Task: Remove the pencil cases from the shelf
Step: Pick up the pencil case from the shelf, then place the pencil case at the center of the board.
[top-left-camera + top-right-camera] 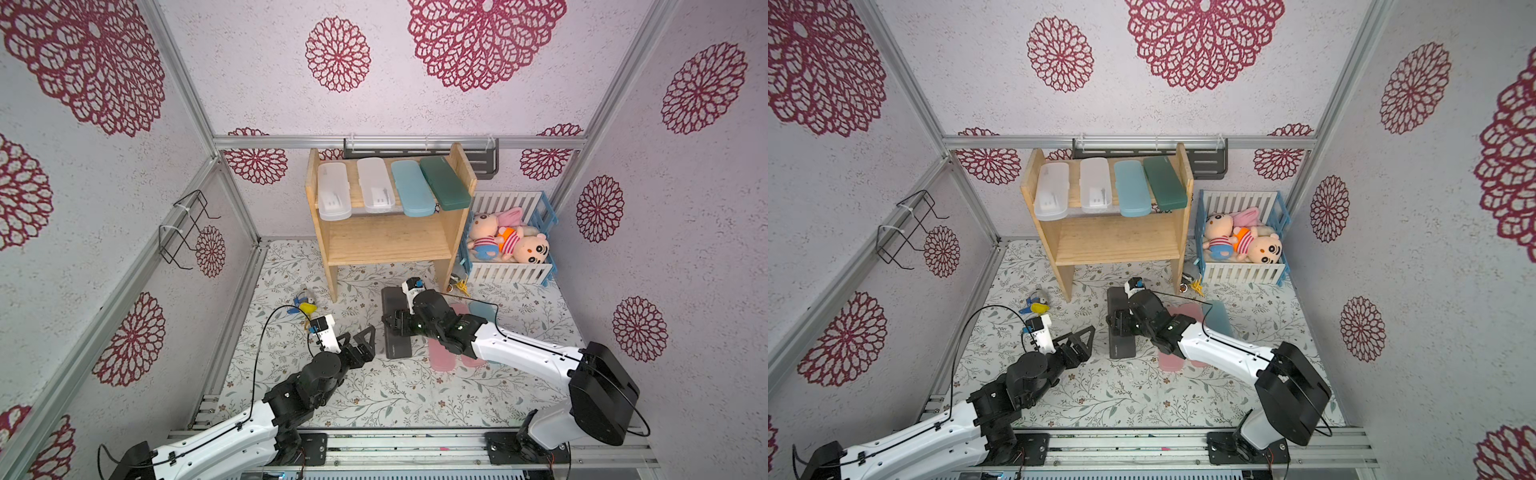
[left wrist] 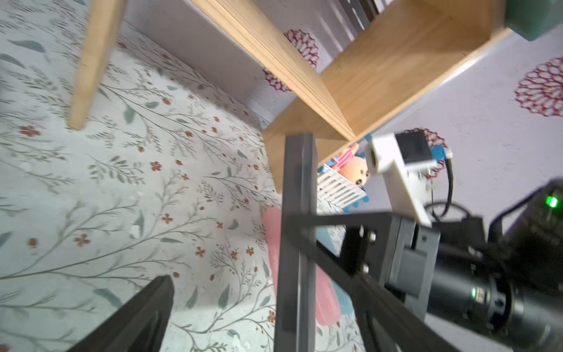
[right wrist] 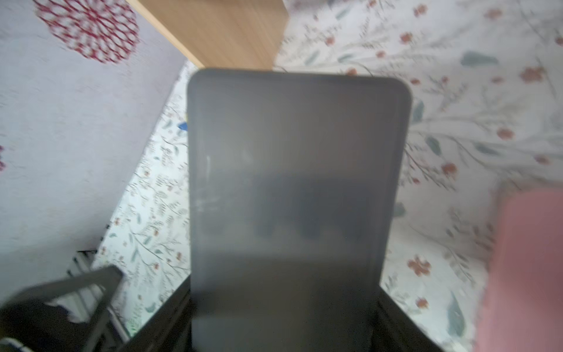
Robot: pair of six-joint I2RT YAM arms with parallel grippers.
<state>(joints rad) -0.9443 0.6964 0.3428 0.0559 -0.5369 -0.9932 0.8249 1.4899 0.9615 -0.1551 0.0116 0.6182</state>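
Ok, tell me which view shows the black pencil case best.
A top view: the black pencil case shows nearly full length, only its middle hidden by the right gripper. The right wrist view shows one end, blurred; the left wrist view only its thin edge.

The shelf (image 1: 388, 245) was seen to be of light, matt wood with visible grain. The black pencil case (image 3: 292, 183) was shown as smooth, matt plastic, the frosted white pencil cases (image 1: 333, 189) as translucent plastic. The frame rail (image 1: 270, 142) appeared as brushed metal.
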